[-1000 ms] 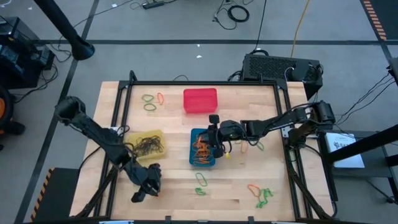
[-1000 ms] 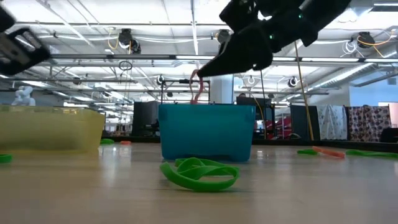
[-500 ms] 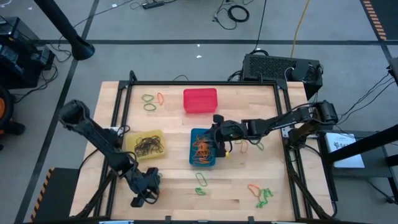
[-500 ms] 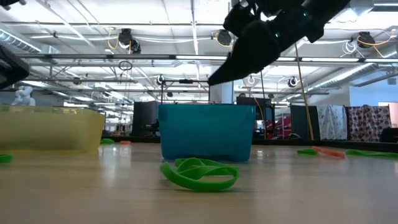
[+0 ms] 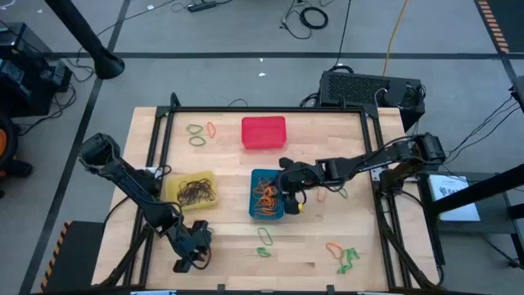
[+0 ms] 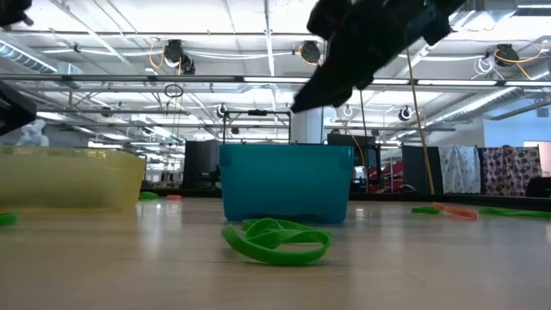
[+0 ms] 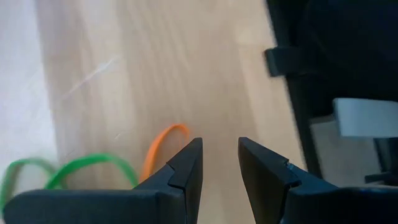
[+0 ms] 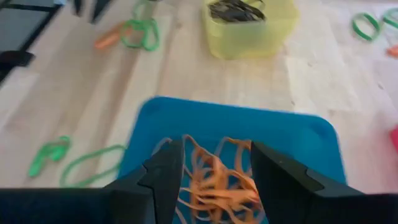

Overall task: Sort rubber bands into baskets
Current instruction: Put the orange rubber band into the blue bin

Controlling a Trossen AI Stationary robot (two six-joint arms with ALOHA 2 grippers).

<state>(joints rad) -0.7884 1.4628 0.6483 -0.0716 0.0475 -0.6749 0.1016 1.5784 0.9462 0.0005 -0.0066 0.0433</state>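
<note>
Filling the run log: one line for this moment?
right claw: open, above blue basket | left claw: open, near orange band | yellow basket: dark bands

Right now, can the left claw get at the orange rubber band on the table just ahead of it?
Probably yes. The left claw is open and empty, the orange band lies right beside its fingertips, and nothing sits between them.

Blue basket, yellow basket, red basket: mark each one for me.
blue basket (image 5: 253, 177), high view, bare floor at its upper left corner.
yellow basket (image 5: 169, 187), high view, its left rim.
red basket (image 5: 263, 133), high view, middle of its floor.
</note>
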